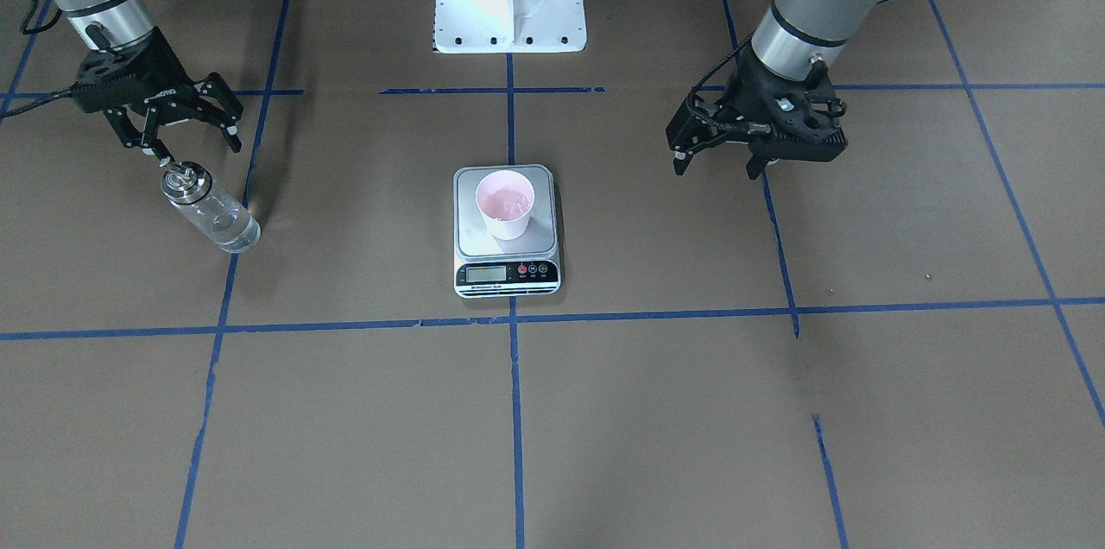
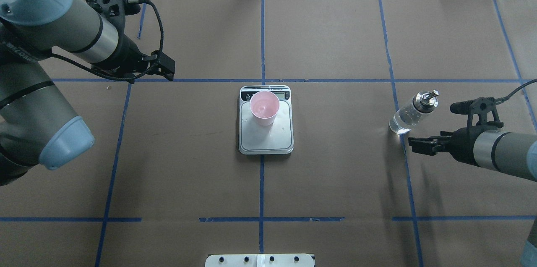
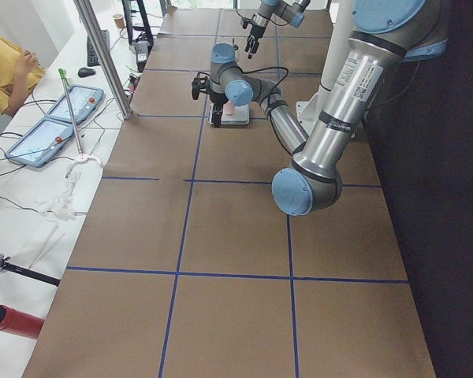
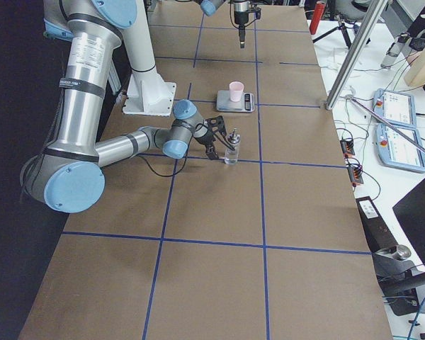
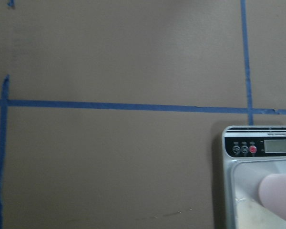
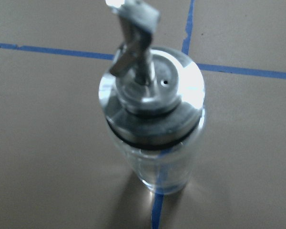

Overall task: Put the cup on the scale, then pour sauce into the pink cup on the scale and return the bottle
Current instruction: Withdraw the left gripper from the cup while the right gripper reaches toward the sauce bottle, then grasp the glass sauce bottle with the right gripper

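Left wrist-mounted view cuts the scale (image 5: 257, 148) off at its right and lower edges and shows only a sliver of the cup (image 5: 279, 198). The display's digits are unreadable in every view. The right wrist-mounted view is a blurred close-up of the bottle (image 6: 155, 124). The sauce (image 1: 230, 230) is barely separable from the glass.

Brown paper covers the desk (image 1: 656, 411), ruled into squares by blue tape (image 2: 335, 80). A side bench with touch panels (image 3: 35, 142) runs alongside.

The pale pink cup stands upright on the scale's steel plate at mid-desk, with wet glints inside. The silver-capped bottle stands on a tape line on the robot's right. The right hand (image 1: 198, 148) hangs spread wide near the cap, gripping nothing. The left hand (image 1: 716, 169) is spread wide too, well apart from the scale.
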Tool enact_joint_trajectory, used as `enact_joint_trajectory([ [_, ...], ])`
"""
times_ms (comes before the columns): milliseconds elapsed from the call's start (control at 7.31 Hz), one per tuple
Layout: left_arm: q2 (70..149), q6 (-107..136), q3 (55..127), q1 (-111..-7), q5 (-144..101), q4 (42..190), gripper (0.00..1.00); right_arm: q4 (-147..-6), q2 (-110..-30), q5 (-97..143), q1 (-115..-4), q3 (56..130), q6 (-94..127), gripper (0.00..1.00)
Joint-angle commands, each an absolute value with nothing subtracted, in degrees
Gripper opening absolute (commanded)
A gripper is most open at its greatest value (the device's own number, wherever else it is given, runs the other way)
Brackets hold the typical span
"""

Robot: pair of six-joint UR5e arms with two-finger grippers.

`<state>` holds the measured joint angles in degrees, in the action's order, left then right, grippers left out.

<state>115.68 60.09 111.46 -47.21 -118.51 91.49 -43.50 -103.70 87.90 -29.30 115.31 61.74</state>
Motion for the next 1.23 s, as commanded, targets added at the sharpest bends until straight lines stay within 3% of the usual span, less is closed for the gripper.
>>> enact_joint_trajectory([
  [0,115.0,59.6,111.4,-47.8,-118.0,91.4,1.00,-43.9,-103.3,74.8,-24.8,114.4,67.6,1.00],
  [1095,114.5,59.7,112.6,-47.9,-116.5,89.9,1.00,-43.2,-99.7,50.6,-16.5,109.0,68.3,1.00],
])
